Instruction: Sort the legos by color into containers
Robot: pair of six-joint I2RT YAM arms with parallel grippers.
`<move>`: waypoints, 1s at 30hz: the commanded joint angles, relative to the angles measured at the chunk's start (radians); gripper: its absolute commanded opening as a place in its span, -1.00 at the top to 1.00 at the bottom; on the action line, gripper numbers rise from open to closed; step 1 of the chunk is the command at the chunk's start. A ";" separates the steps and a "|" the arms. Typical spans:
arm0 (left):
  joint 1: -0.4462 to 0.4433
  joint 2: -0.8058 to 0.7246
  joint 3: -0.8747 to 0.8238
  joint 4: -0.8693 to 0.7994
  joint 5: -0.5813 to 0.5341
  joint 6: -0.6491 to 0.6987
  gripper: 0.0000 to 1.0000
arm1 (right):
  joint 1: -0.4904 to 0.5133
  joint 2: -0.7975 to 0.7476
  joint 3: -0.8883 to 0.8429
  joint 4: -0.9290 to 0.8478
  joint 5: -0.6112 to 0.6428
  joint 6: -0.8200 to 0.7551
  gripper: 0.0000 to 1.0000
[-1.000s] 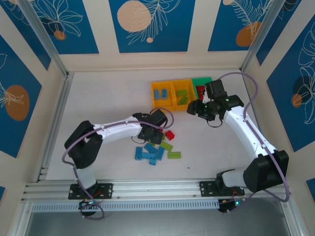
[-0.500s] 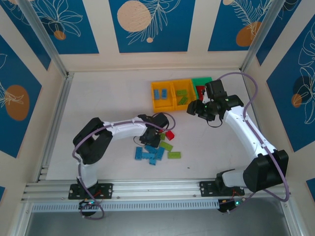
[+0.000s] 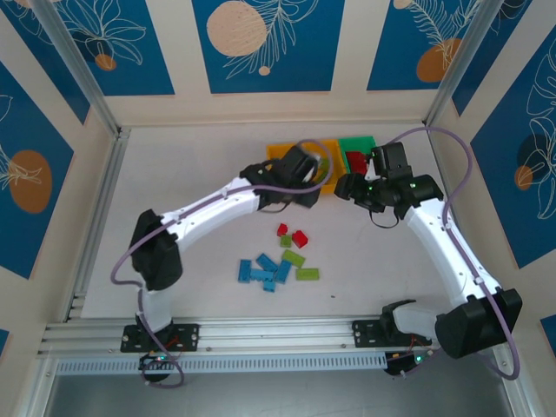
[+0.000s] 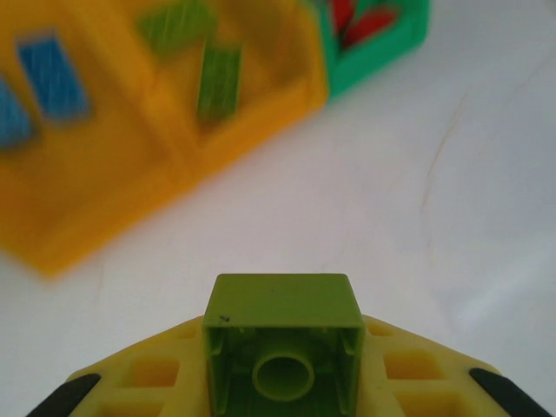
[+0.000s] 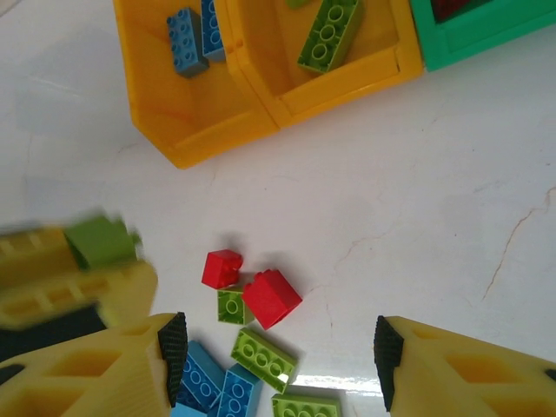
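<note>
Several legos (image 3: 276, 268) loose: two red, a few lime green and a cluster of light blue are lying mid-tabletop, toward the near edge, waiting to be sorted.
Left gripper (image 4: 282, 382): it is clamping a lime green brick (image 4: 282, 313) and hovering just short of the containers (image 5: 200, 148).
Right gripper (image 5: 278, 347): its fingers are spreading wide with nothing between them, hanging just beside the containers' right end.
Containers: three joined bins are sitting near the tabletop's far edge; the left orange-yellow one is holding light blue bricks, the middle one lime green, the bright green one red.
Progress: I judge sorting as under halfway; a handful are lying binned, the held brick is likely heading for the middle bin, and roughly ten are remaining.
Views: overhead, the left arm (image 3: 217, 204) is covering much of the orange-yellow bins; the right wrist view is laying their insides open; the left wrist view is showing the held brick's hollow underside, bins blurring behind.
</note>
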 commanded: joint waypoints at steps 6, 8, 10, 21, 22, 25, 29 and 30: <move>0.082 0.488 0.581 0.026 -0.066 0.070 0.39 | 0.003 -0.140 -0.053 0.008 0.060 0.076 -0.24; 0.088 0.563 0.682 0.037 -0.058 0.086 0.39 | 0.002 -0.166 -0.072 0.005 0.059 0.080 -0.24; 0.101 0.607 0.721 0.064 -0.050 0.079 0.37 | 0.000 -0.181 -0.081 -0.004 0.057 0.085 -0.24; 0.111 0.457 0.669 0.049 0.053 0.112 0.09 | 0.006 -0.169 -0.111 -0.016 0.013 0.103 -0.27; 0.109 0.403 0.617 0.052 0.079 0.105 0.13 | 0.011 -0.162 -0.116 -0.016 0.004 0.109 -0.27; 0.097 0.172 0.331 0.175 0.116 0.106 0.16 | 0.053 -0.144 -0.138 -0.012 -0.022 0.112 -0.28; 0.087 -0.164 -0.079 0.290 0.123 0.136 0.16 | 0.173 -0.082 -0.154 -0.038 -0.002 0.137 -0.29; 0.085 -0.229 -0.150 0.289 0.116 0.156 0.16 | 0.202 -0.061 -0.154 -0.043 -0.005 0.151 -0.29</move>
